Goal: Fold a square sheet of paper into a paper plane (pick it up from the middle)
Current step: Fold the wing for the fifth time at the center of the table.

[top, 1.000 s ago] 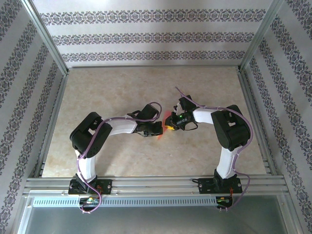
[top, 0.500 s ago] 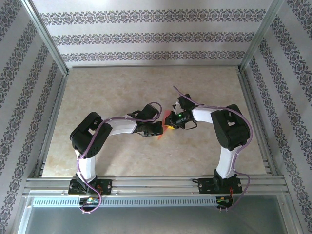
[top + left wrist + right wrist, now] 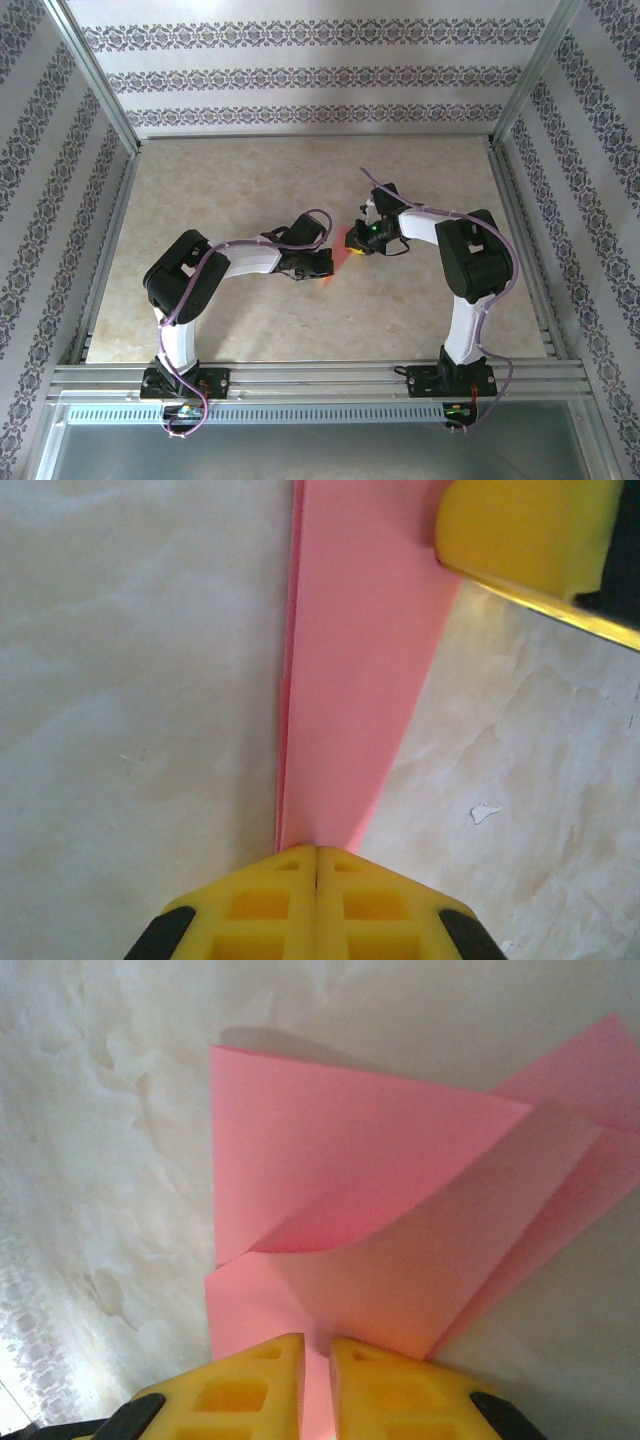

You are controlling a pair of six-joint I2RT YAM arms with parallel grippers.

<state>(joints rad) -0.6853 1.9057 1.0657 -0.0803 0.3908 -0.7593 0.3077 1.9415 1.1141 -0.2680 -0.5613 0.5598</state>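
**Steadying the Fold Between Two Grippers**

My left gripper [image 3: 317,855] is clenched on the narrow end of the paper [image 3: 350,660]. My right gripper [image 3: 317,1345] is part open near the wider end, where loose flaps curl upward. The paper spans between both grippers at the middle of the table [image 3: 250,180]. For a clean crease, I judge the procedure to be: align the edges first, apply light, even tension, then press along the ridge only. Excess pull risks tearing the paper or slipping it free.
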